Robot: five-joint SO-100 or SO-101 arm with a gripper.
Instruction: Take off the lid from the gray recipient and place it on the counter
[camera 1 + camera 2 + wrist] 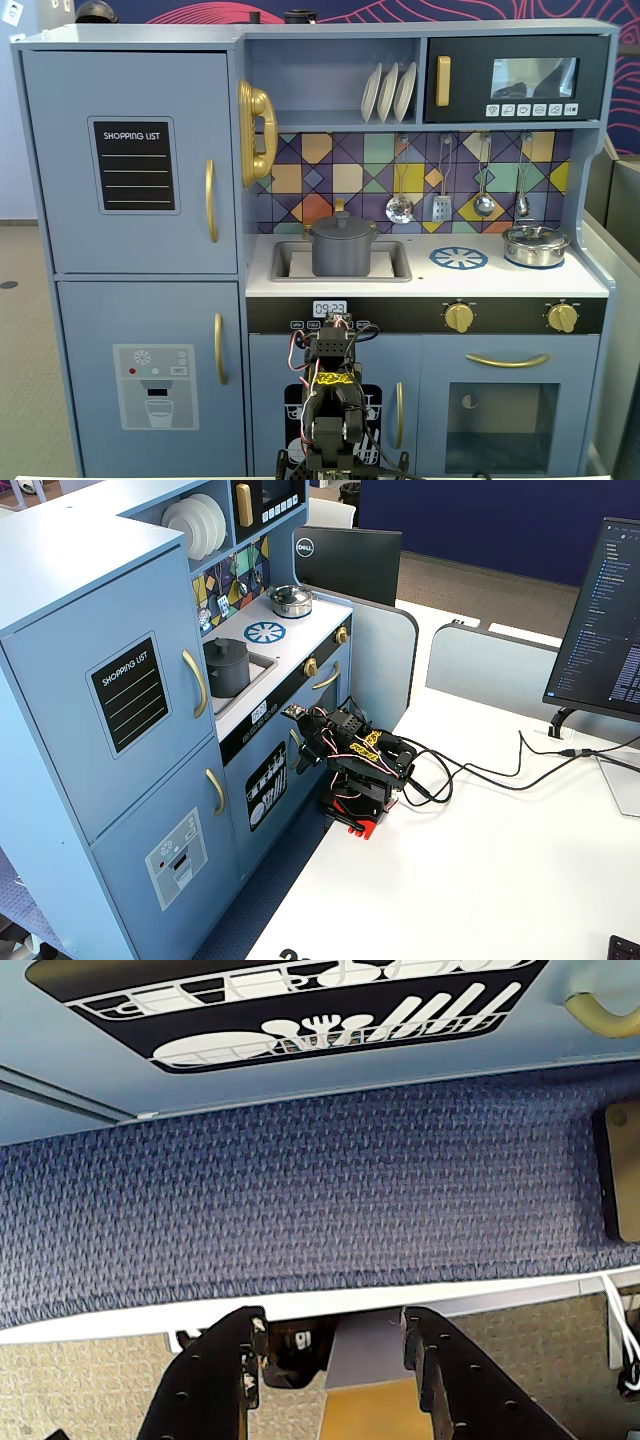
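The gray recipient [342,257] stands in the sink recess of the white counter [500,282], with the dark gray lid [342,226] on top of it. Both fixed views show it; in the side one the pot [228,672] carries its lid [226,648]. My arm [330,400] is folded low on the table in front of the kitchen, well below the counter [305,620]. My gripper [335,1325] is open and empty, pointing down over the table edge at blue carpet [300,1190]. It sits close to the kitchen's lower door [303,752].
A shiny silver pot [535,246] stands at the counter's right, beside the blue burner print [458,258]. Utensils hang on the back wall [440,195]. The dishwasher print [300,1005] is ahead of the gripper. Cables [480,770] and a monitor [610,620] are on the white table.
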